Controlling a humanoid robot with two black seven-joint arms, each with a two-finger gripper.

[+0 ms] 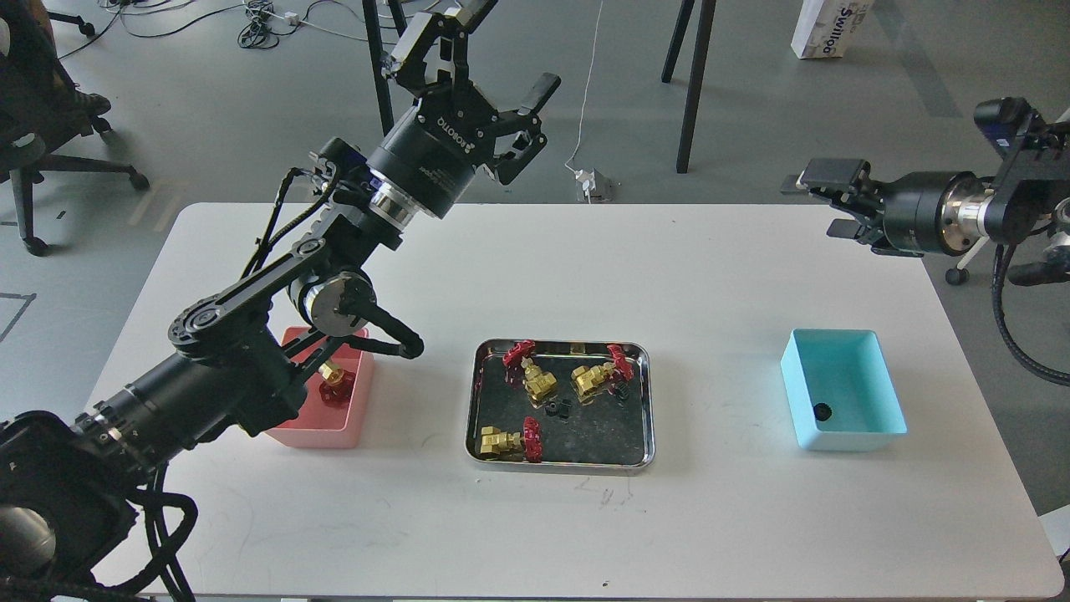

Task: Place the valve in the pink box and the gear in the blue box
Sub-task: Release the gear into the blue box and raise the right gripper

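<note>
Three brass valves with red handwheels (531, 378) (598, 376) (506, 441) lie in the steel tray (645, 418), with black gears (557, 409) between them. Another valve (333, 383) lies in the pink box (322, 436) at the left, partly behind my left arm. One gear (822, 410) lies in the blue box (848, 441) at the right. My left gripper (512, 46) is open and empty, raised high beyond the table's far edge. My right gripper (827, 201) is open and empty, held high over the table's far right corner.
My left arm's elbow and links (334, 301) hang over the pink box and the table's left half. Black table legs (694, 84), cables and an office chair (50, 125) stand on the floor beyond the table.
</note>
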